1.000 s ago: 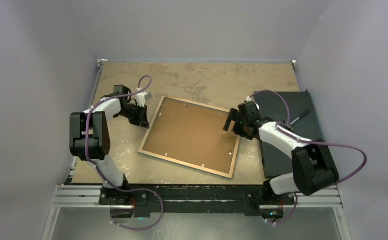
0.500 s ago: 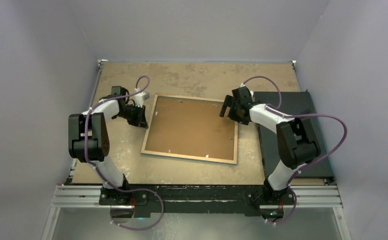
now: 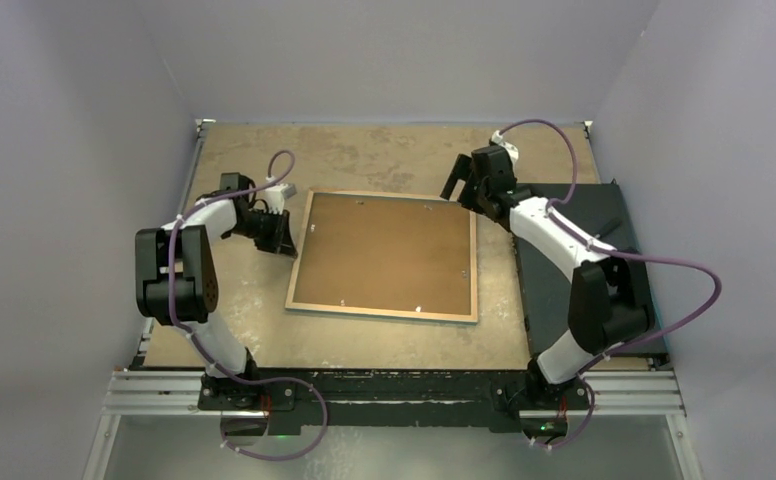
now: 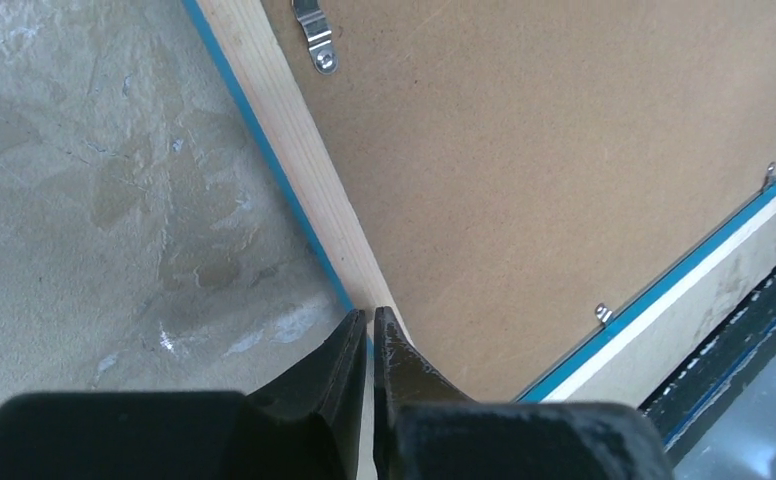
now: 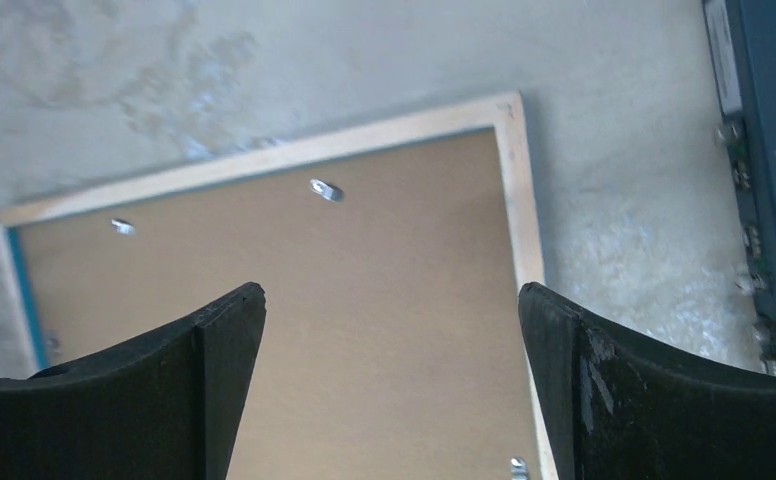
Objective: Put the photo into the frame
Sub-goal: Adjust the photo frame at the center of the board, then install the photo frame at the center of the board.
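The frame (image 3: 475, 262) lies face down mid-table, its light wood rim up and a thin blue edge showing in the left wrist view (image 4: 294, 170). The brown backing board (image 3: 384, 250) sits inside it, with small metal clips (image 4: 316, 35) along the rim. The photo is not in view. My left gripper (image 3: 286, 238) is shut, its tips (image 4: 369, 315) at the frame's left rim. My right gripper (image 3: 458, 186) is open and empty, held above the frame's far right corner (image 5: 392, 295); the rim (image 5: 524, 200) shows below it.
A dark flat panel (image 3: 574, 260) lies on the table's right side, close to the frame's right rim; it also shows in the right wrist view (image 5: 764, 150). Bare worn tabletop (image 3: 384, 150) lies beyond the frame. Grey walls enclose the table.
The frame has turned from tilted to nearly square with the table. My right gripper has left the frame's right edge and moved toward the far right corner. My left gripper stays at the left rim.
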Available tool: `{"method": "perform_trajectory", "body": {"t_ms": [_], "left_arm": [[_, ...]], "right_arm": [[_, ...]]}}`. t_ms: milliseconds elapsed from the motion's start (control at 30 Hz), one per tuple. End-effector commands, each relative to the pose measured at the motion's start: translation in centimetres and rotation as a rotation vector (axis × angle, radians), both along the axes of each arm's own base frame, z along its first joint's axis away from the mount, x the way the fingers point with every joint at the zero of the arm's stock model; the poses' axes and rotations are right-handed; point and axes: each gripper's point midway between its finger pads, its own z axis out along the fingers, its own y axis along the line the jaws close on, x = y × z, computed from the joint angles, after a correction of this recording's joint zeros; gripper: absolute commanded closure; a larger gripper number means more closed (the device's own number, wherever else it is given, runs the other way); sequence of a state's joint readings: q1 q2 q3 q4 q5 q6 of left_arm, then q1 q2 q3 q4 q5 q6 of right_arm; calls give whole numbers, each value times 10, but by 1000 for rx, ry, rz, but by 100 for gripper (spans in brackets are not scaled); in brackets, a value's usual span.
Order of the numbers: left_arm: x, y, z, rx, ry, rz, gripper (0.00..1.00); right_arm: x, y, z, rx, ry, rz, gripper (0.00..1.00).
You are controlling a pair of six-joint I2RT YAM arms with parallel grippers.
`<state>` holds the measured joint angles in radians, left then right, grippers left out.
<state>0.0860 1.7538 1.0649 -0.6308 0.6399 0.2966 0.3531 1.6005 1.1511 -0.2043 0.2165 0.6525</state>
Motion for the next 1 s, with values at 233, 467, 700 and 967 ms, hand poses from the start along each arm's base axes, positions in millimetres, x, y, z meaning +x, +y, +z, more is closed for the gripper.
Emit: {"method": "perform_trajectory", "body": {"t_ms": [233,467,700,967], "left_arm": [[34,-3,30,-72,-79,55,83],[36,5,18,-87,-49,82,89],[28,5,4,-92,-25,70,93],[20,4,-7,-97,-2,55,93]], "right_arm": [[13,173,22,242,-74,355,2],[8,252,5,323,-52,491,2],[2,287,-7,380,-36,542,5],[-4,321,-26,450,-7,590,9]]}}
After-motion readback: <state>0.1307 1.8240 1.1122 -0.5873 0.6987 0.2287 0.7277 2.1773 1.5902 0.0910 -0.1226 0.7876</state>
